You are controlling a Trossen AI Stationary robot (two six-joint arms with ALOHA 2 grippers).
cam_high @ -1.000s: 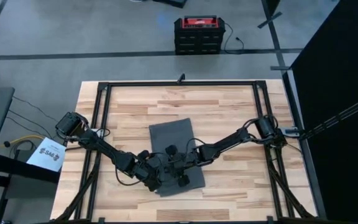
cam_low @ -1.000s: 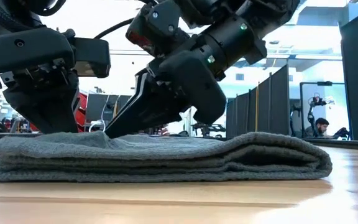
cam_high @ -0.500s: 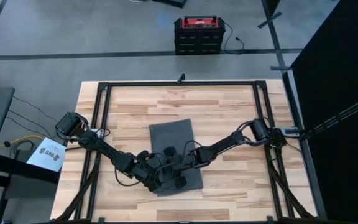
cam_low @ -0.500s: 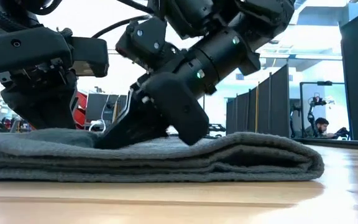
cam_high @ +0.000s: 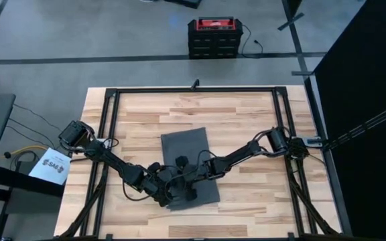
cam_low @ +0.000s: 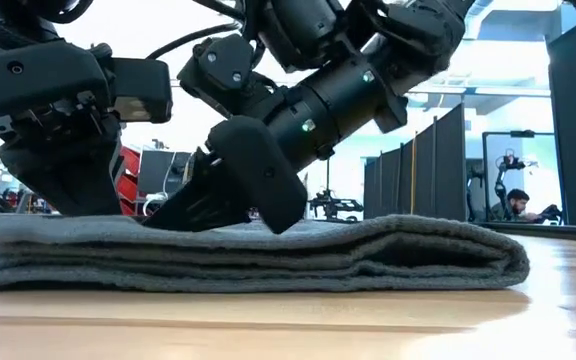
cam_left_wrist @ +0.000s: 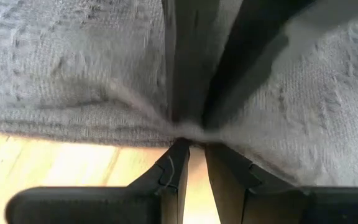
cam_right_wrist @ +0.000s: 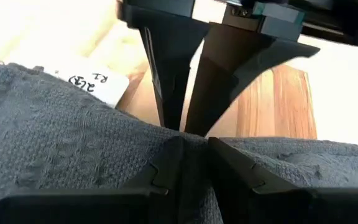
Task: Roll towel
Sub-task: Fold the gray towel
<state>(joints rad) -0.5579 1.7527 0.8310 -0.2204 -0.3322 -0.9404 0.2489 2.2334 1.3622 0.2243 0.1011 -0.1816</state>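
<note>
Reaching in from 9 o'clock and from 3 o'clock, both dark arms stretch low over the wooden counter [cam_high: 246,114] and meet at the 6 o'clock end of the towel [cam_high: 186,150], which lies folded flat near the middle of the counter, a little toward 6 o'clock. The left pincer [cam_high: 168,192] and the right pincer [cam_high: 181,188] stand tip to tip there, each narrow and pinching the same edge of the grey cloth. In the left wrist view the left pincer [cam_left_wrist: 191,146] holds a small raised ridge of the towel [cam_left_wrist: 61,62], with the other arm's fingers coming from the opposite side. The right wrist view shows the right pincer [cam_right_wrist: 194,142] closed on the towel [cam_right_wrist: 61,155] in the same way, and only this view shows the white tag [cam_right_wrist: 95,84] at the cloth's edge; its writing appears upside down and I cannot read it surely. The low view shows the towel [cam_low: 388,250] as stacked layers with a rounded fold at one end.
</note>
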